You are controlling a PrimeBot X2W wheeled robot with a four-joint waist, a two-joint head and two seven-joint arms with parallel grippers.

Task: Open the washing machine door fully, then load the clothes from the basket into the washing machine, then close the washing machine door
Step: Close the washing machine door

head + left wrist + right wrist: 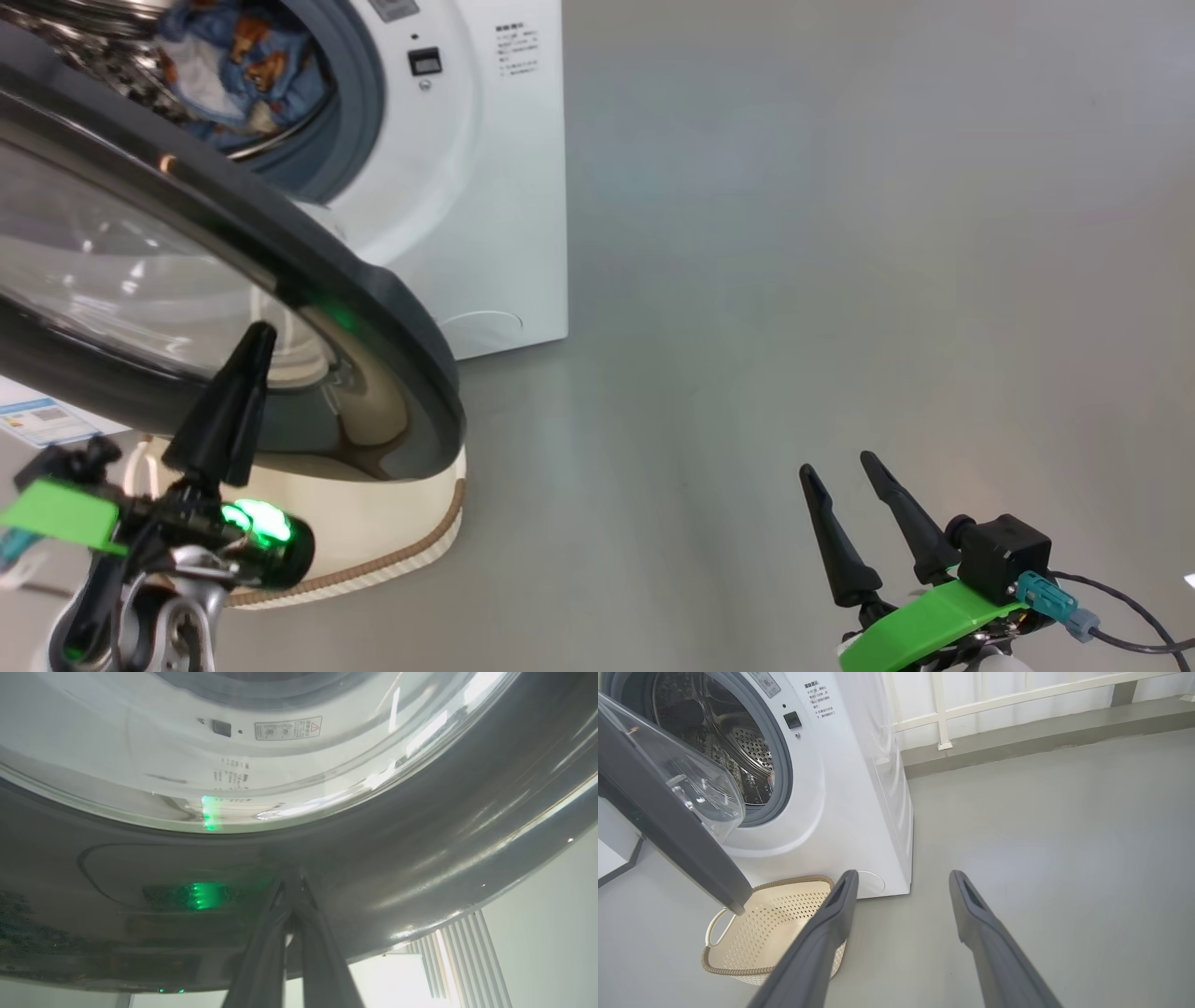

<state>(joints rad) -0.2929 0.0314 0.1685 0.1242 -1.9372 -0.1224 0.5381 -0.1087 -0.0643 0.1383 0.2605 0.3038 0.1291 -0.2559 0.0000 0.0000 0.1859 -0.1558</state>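
1. The left gripper (254,341), fingers pinched together and holding nothing, is touching its tips to the dark outer rim of the door (373,308) at lower left. The door is hanging half-swung.
2. The washing machine (495,187) is lying beyond it at upper left, with the clothes (243,65) sitting in the drum.
3. The basket (411,523) is sitting empty under the door's edge, probably below its swing.
4. The right gripper (836,464), fingers spread wide and empty, is waiting at lower right, well apart.
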